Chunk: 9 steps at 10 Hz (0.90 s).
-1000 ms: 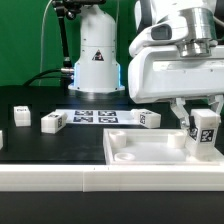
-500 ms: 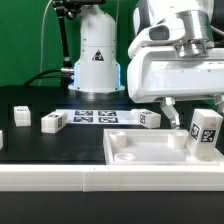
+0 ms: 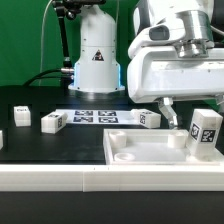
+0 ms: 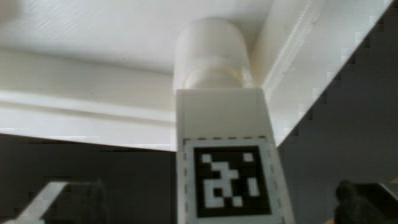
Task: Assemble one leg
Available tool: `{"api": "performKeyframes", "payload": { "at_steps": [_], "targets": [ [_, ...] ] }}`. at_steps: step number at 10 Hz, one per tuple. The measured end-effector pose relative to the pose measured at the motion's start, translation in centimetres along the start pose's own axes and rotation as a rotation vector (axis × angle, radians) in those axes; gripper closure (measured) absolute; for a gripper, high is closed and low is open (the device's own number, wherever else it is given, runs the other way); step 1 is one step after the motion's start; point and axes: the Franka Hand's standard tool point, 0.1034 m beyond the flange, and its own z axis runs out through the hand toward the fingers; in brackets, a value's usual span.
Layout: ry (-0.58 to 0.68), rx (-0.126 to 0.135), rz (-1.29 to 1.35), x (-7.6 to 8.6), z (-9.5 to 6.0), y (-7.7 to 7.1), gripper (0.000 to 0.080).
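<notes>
A white leg [image 3: 204, 133] with a black-and-white tag stands, slightly tilted, in the near corner of the wide white panel [image 3: 140, 158] at the exterior view's right. My gripper [image 3: 193, 108] is open just above and around the leg's top, its fingers [image 3: 170, 110] apart from the leg's sides. In the wrist view the leg [image 4: 226, 140] runs up the middle toward the panel's rim [image 4: 107, 95]. The dark fingertips [image 4: 365, 196] of my gripper [image 4: 210, 205] stand well clear on either side of it.
Four more white legs lie on the black table: three at the exterior view's left, one [image 3: 150, 118] by the marker board [image 3: 95, 117]. The arm's white base [image 3: 97, 55] stands behind.
My fingers, closed around the leg a second ago, have spread apart and let it go. The leg now leans slightly toward the exterior view's right.
</notes>
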Motion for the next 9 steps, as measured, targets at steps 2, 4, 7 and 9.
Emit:
{"api": "performKeyframes", "payload": {
  "at_steps": [2, 4, 7, 9],
  "targets": [
    [-0.006, 0.006, -0.003, 1.0, -1.0, -0.1, 0.0151],
    [-0.026, 0.011, 0.001, 1.7, -1.1, 0.1, 0.0151],
    [-0.106, 0.023, 0.011, 1.5, -0.5, 0.7, 0.0151],
    [-0.253, 0.064, 0.021, 1.5, -0.4, 0.2, 0.0151]
  ]
}}
